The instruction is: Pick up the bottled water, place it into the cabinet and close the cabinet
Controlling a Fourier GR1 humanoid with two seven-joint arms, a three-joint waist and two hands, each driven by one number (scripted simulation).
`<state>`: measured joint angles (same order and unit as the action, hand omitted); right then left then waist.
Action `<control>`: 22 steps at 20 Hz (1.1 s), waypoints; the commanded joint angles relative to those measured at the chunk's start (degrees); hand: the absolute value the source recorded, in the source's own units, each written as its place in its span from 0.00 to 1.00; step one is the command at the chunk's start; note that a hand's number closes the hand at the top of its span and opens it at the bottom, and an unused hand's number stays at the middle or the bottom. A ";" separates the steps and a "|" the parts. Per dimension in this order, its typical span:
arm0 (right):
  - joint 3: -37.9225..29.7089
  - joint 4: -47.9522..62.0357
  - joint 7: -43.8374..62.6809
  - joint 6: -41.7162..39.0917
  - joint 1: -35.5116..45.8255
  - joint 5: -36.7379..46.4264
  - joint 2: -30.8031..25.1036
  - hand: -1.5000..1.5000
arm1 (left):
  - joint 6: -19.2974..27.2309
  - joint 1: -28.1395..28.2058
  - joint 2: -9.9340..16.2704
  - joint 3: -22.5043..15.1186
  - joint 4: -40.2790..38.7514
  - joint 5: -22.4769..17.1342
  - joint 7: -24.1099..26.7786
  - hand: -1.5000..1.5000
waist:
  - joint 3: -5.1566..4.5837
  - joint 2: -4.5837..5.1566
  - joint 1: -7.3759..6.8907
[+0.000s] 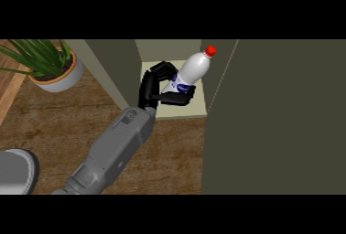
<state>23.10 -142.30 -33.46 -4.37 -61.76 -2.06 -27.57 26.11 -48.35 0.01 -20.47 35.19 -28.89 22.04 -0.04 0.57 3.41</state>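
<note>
Nearest the viewer, at the lower left edge, a rounded grey shape shows in part; what it is cannot be told. One grey forearm enters from the lower left and runs up and to the right across the wooden counter. Which arm this is cannot be settled from the view alone; by its entry on the left it is judged to be the left one. No second hand shows.

At the end of the forearm the left hand has its fingers and thumb curled round the bottled water, clasping its lower half, over the blue label. The bottle is white with a red cap. Its long axis is tilted: the base sits in the hand and the cap points up and to the right, toward the far part of the scene.

The hand and bottle lie at the open mouth of the cabinet, over its pale shelf. Whether the base touches the shelf cannot be told. The cabinet door, a dark panel, fills the right side and stands open, just to the right of the bottle.

Judgement: the placing step is in hand. The coming move turns on setting the bottle upright before release. The door is not yet closed.

At the far left a potted plant stands well apart.
</note>
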 commanded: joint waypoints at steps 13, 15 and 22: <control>-5.13 -1.81 -1.12 -3.88 -0.47 -6.42 -0.83 0.00 | 19.69 -14.78 0.02 -0.37 -24.53 7.04 -0.09 0.00 | 0.07 0.91 1.74; -3.58 -3.89 -1.67 -4.17 -2.75 -4.54 -0.87 0.00 | 19.87 -14.88 0.09 0.78 -26.12 7.05 1.35 0.00 | -0.01 0.76 1.64; -3.65 -4.67 -1.74 -5.92 -3.07 -4.88 -1.30 0.00 | 13.60 -17.75 2.80 3.59 -24.29 5.57 6.37 0.00 | -0.11 1.06 1.98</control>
<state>19.46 -141.97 -35.97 -9.01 -62.52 -3.63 -27.88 43.24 -64.71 1.54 -18.55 10.00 -22.33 25.94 -0.08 1.57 4.71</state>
